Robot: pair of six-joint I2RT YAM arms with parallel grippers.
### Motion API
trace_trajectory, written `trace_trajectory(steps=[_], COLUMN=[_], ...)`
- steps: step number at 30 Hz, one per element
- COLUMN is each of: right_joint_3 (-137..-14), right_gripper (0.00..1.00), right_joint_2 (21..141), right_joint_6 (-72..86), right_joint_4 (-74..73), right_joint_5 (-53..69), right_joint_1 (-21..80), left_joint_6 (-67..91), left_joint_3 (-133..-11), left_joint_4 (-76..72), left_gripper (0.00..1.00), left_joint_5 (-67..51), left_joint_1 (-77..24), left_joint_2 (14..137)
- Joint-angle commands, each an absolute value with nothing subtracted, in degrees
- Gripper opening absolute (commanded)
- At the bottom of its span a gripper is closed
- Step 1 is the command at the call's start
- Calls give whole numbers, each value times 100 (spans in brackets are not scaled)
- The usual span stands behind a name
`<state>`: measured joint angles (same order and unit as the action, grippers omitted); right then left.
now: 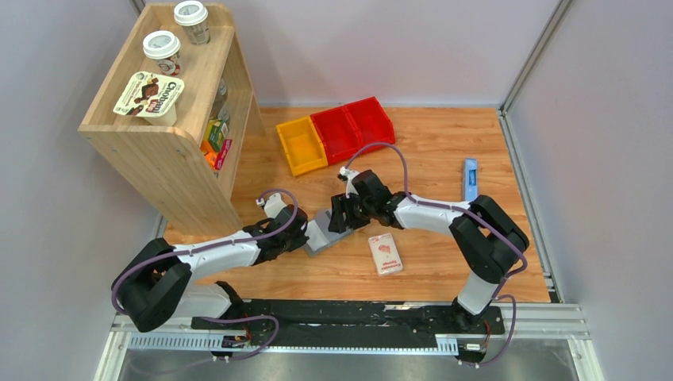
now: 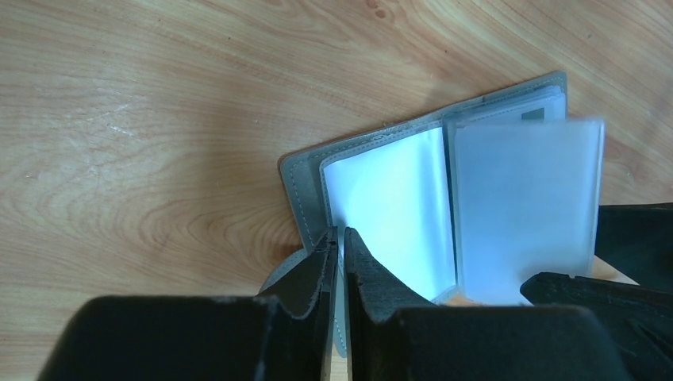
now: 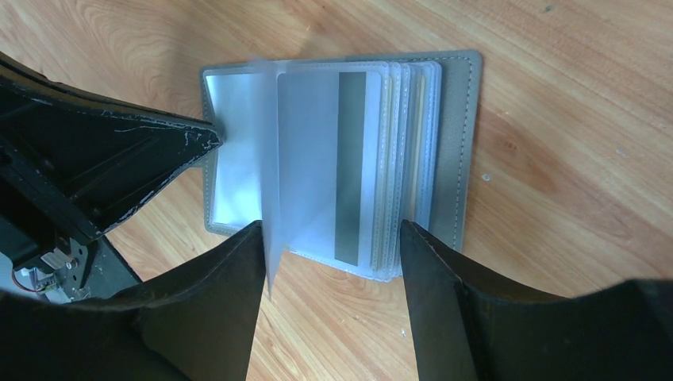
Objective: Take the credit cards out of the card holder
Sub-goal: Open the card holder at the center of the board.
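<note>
Grey card holder (image 1: 321, 236) lies open mid-table, credit cards (image 3: 317, 151) tucked in its clear sleeves, one w/ dark stripe on top. Left gripper (image 2: 337, 252) pinches holder's left edge, jaws nearly together. Right gripper (image 3: 331, 234) spread wide astride sleeve stack, gripping nothing. White-and-pink packet (image 1: 385, 253) just near-right of holder.

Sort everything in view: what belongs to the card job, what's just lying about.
Job: card holder, open; credit cards in its sleeves; left hand pinching its edge; right hand, open.
Lying about: white-and-pink packet; blue object; yellow bin; red bins; shelf with cups.
</note>
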<state>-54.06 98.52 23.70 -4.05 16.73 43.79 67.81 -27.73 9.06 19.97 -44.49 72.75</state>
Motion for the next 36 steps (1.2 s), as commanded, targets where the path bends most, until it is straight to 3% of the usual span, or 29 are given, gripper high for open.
trace_trajectory(steps=[1, 9, 18, 36], right_joint_3=[-5599, -5616, -5678, -5809], right_gripper=[63, 65, 76, 74], right_joint_2=[9695, 9492, 9351, 9931], right_joint_6=[2356, 2347, 2329, 2268], right_joint_4=[-299, -413, -413, -387], right_joint_5=[1942, 1697, 1424, 1678], right_joint_1=[4412, 4421, 4430, 4491], left_joint_6=[6803, 6820, 6829, 6847], left_joint_3=[-2610, -2628, -2593, -2566], left_joint_4=[1178, 1160, 1151, 1116], left_gripper=[14, 13, 13, 12], left_joint_5=[1591, 1582, 1573, 1547], left_joint_1=[-4518, -4535, -4544, -4553], left_joint_2=[7436, 7444, 7436, 7427])
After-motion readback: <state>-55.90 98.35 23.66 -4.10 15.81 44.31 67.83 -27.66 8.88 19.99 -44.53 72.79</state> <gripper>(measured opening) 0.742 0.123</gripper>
